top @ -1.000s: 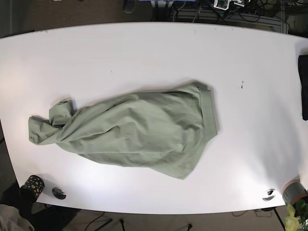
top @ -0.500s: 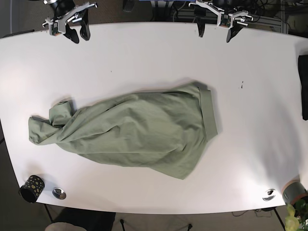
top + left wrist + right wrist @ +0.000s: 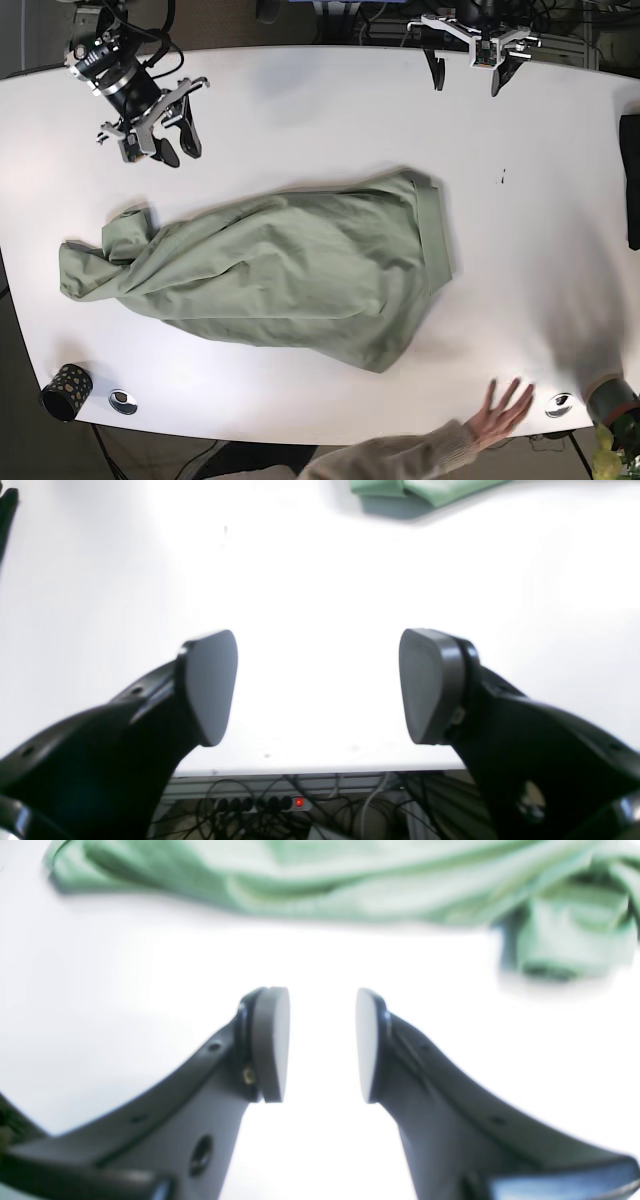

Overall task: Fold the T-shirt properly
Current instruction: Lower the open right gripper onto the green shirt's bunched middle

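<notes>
The green T-shirt lies crumpled on the white table, with a bunched sleeve end at the left and a folded hem band at the right. My right gripper hovers over the table above the shirt's left end, open with a narrow gap and empty. In the right wrist view, that gripper faces the shirt, which lies apart from it. My left gripper is at the table's far edge, wide open and empty. The left wrist view shows this gripper and a corner of the shirt far off.
A person's hand rests on the table's near edge at the right. A dotted black cup and a metal disc sit at the near left. Another disc and a grey pot sit near right. A dark item lies at the right edge.
Both arms have come into view. The right gripper has moved from the far edge towards the shirt's left end. A person's hand has appeared at the near edge. The shirt has not moved.
</notes>
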`<move>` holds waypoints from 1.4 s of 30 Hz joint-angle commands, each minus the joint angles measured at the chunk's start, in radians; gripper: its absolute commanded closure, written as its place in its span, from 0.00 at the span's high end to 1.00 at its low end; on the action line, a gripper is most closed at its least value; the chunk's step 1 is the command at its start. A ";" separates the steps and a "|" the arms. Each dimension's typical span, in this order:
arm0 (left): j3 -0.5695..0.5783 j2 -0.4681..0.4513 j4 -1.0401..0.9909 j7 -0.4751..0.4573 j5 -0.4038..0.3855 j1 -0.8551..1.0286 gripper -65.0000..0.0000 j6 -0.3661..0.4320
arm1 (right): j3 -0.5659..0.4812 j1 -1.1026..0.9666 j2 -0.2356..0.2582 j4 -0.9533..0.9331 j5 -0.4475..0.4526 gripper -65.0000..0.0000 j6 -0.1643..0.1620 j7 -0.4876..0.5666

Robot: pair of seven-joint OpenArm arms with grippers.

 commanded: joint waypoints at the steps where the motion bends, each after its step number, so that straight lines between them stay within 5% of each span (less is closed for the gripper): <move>1: -0.015 0.003 0.014 -0.026 -0.001 -0.003 0.72 0.004 | -0.002 0.055 0.013 0.019 0.019 0.32 0.019 -0.033; 11: -0.088 0.060 0.014 -0.026 -0.001 -0.041 0.71 0.004 | -0.160 0.290 0.019 0.016 0.013 0.34 0.089 -0.209; 17: -0.114 0.061 0.014 -0.026 0.000 -0.044 0.71 0.004 | -0.361 0.421 0.019 0.013 0.013 0.60 0.096 -0.272; 33: -0.124 0.061 0.011 -0.026 0.000 -0.044 0.71 0.004 | -0.935 0.749 -0.002 -0.291 0.012 0.60 0.096 -0.280; 42: -0.121 0.061 0.011 -0.026 0.000 -0.050 0.71 0.004 | -0.972 0.824 -0.088 -0.486 0.009 0.60 0.096 -0.237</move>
